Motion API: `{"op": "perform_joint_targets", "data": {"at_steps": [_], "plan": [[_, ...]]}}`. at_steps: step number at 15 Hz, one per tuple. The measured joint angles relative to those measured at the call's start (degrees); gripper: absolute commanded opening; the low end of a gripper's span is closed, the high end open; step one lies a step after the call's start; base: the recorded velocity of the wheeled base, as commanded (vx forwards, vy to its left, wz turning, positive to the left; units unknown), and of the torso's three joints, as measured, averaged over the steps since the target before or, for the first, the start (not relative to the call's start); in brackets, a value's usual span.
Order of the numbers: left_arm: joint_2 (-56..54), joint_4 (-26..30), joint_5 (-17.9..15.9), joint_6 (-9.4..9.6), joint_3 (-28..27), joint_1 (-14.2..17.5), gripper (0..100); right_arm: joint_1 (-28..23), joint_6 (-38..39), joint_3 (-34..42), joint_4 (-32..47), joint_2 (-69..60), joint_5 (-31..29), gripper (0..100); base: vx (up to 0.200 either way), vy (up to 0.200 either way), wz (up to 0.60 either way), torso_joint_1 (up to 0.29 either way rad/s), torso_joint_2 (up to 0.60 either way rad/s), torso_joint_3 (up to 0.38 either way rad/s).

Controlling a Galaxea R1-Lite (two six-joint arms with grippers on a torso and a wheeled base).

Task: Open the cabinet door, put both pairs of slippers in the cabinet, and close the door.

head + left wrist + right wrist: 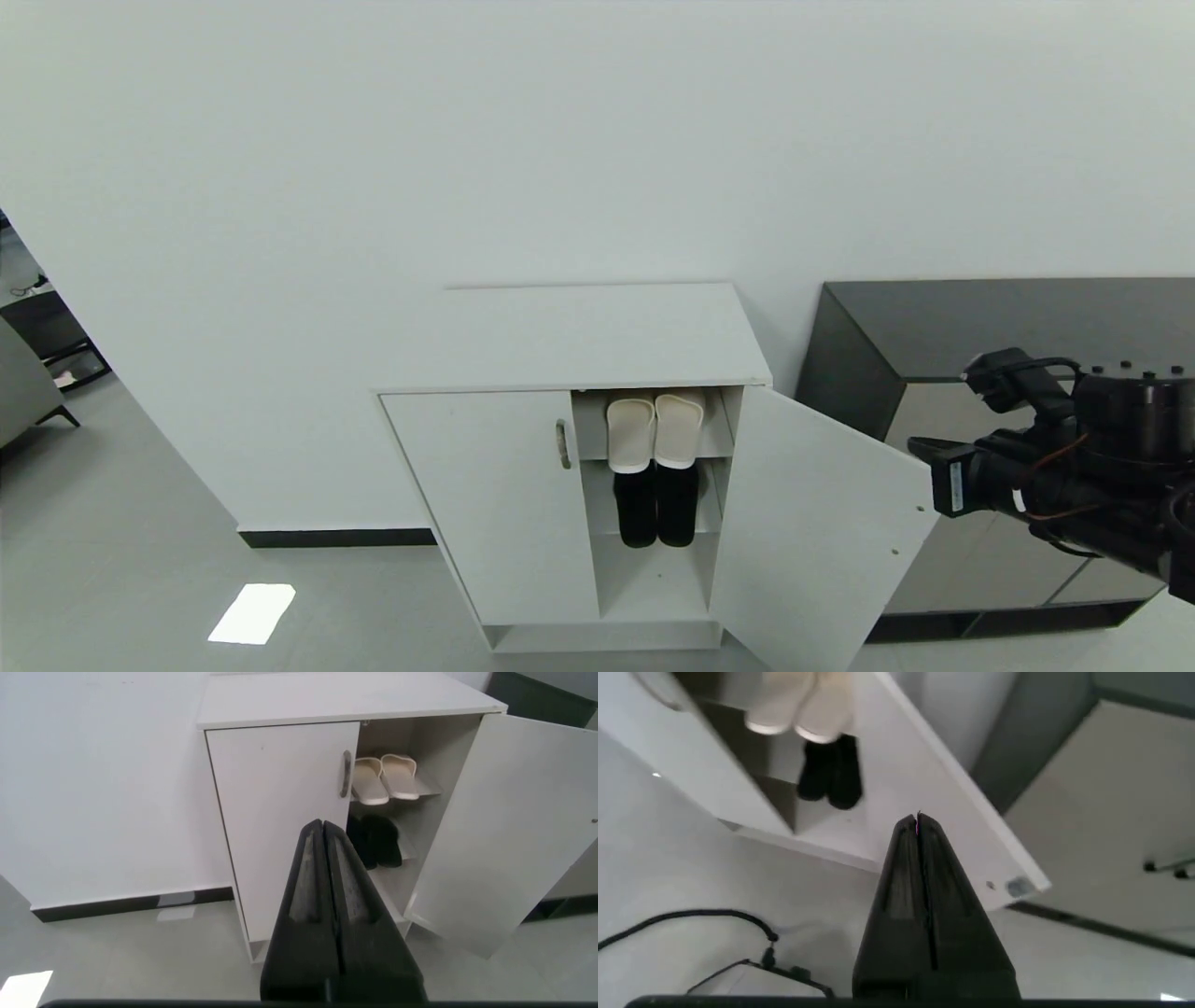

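The white cabinet [588, 336] stands against the wall, its left door [495, 504] closed and its right door [822, 523] swung open. A white pair of slippers [653, 434] lies on the upper shelf, and a black pair [656, 509] on the shelf below. My right gripper [924, 452] hangs shut and empty, close to the open door's outer edge. In the right wrist view the gripper [918, 821] points at that door [943, 793]. My left gripper [322, 831] is shut on nothing, some way in front of the closed door [280, 812]. Both pairs of slippers [388, 777] show inside.
A dark grey sideboard [980, 317] stands right of the cabinet, just behind the open door. Chair legs [56, 373] are at the far left. Open floor [187, 560] lies in front and to the left. A black cable [691, 924] runs across the floor.
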Motion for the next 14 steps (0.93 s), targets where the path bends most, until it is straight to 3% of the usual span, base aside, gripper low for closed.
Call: {"op": "perform_joint_targets", "data": {"at_steps": [5, 14], "plan": [[0.00, 0.00, 0.00, -0.01, 0.00, 0.00, 0, -8.07, -0.28, -3.41, -0.11, 6.60, 1.46, 0, 0.000, 0.000, 0.00, 0.000, 0.00, 0.000], [0.00, 0.00, 0.00, -0.04, 0.00, 0.00, 0, -11.19, -0.09, -6.39, -4.49, 14.84, 1.69, 0, 0.000, 0.000, 0.00, 0.000, 0.00, 0.000]]}}
